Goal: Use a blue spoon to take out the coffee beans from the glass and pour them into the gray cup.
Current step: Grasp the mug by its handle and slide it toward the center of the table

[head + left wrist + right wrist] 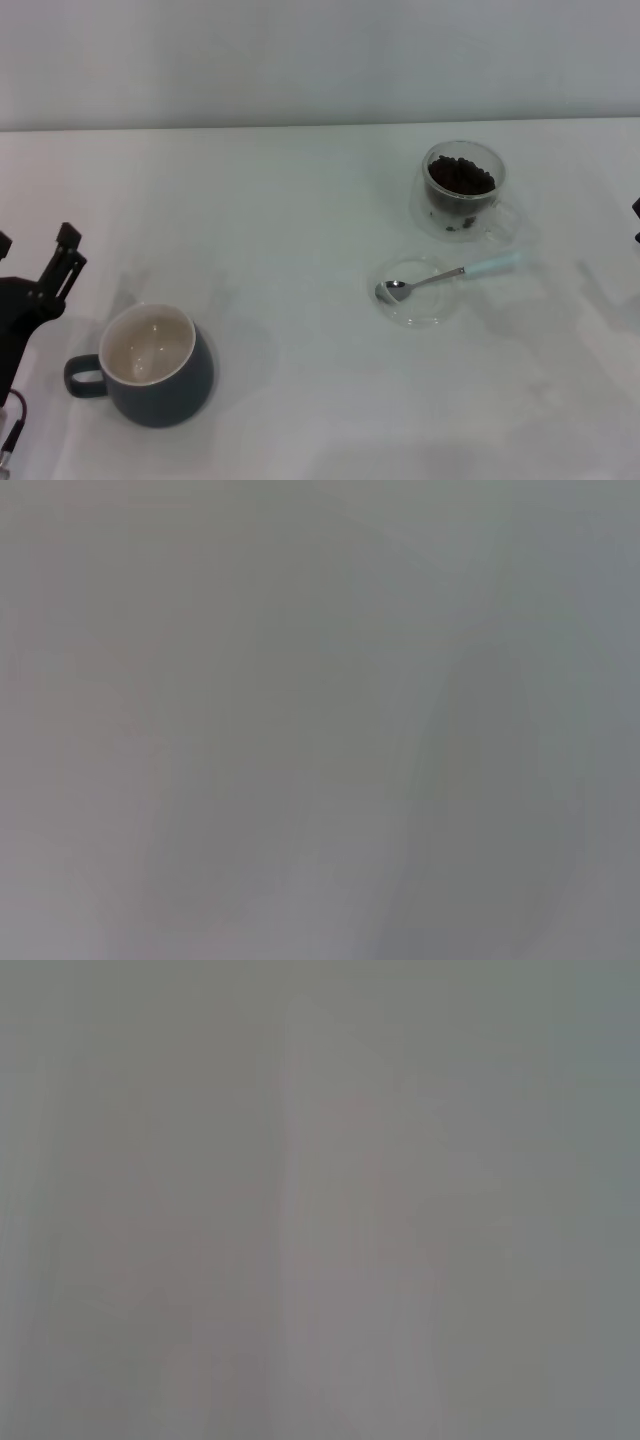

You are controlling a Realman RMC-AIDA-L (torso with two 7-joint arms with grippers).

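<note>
The blue spoon (450, 275) lies with its silver bowl on a flat clear saucer (415, 292) and its pale blue handle pointing right. The glass (462, 190) stands behind it at the right, holding a heap of coffee beans (461, 176). The gray cup (150, 365) stands at the front left, empty, with its handle to the left. My left gripper (35, 245) is open and empty, just left of and behind the gray cup. Only a dark sliver of my right gripper (636, 215) shows at the right edge. Both wrist views show only blank grey.
Everything stands on a white table (300, 220) that runs to a pale wall at the back. The saucer sits between the glass and the table's front.
</note>
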